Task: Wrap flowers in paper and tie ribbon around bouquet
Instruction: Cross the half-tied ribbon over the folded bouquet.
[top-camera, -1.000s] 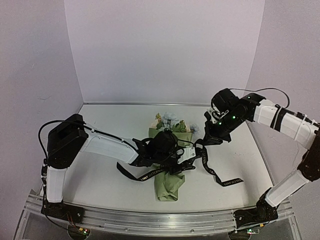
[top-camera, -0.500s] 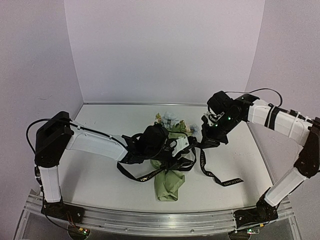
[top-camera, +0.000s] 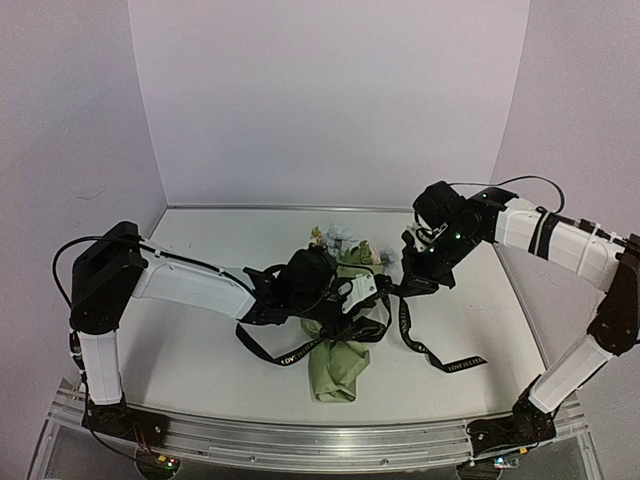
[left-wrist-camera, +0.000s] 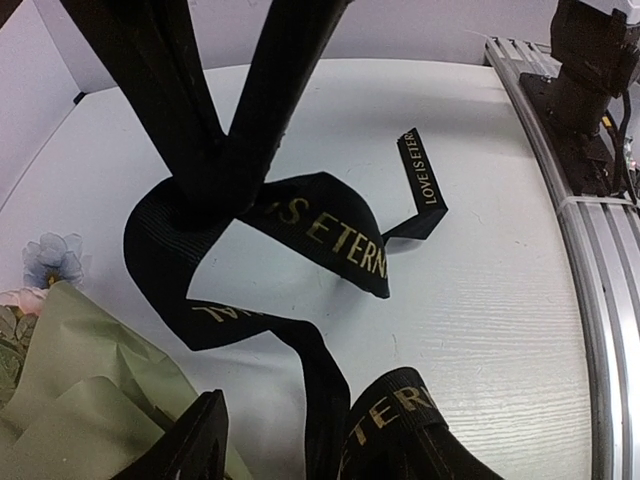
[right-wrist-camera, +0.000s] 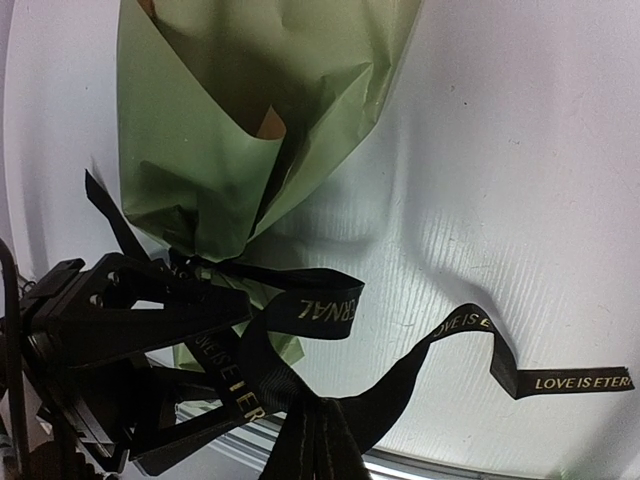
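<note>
Olive-green paper-cone bouquet with pastel blooms lies mid white table, blooms toward the far wall. Long black satin ribbon with pale lettering loops around its middle. The right gripper has its fingers pressed together on gathered ribbon strands just right of the blooms. The left gripper sits over the cone, fingers spread, a strand running between them.

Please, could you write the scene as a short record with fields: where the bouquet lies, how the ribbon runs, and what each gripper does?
bouquet: lies on the table, narrow end toward the near edge, blooms at the far end
ribbon: black with gold lettering, crosses the bouquet's middle; one free end lies on the table at each side
left gripper: over the bouquet's middle, jaws apart, ribbon running between them
right gripper: right of the bouquet, shut on the ribbon, holding it above the table
knot: strands cross; tightness cannot be told
</note>
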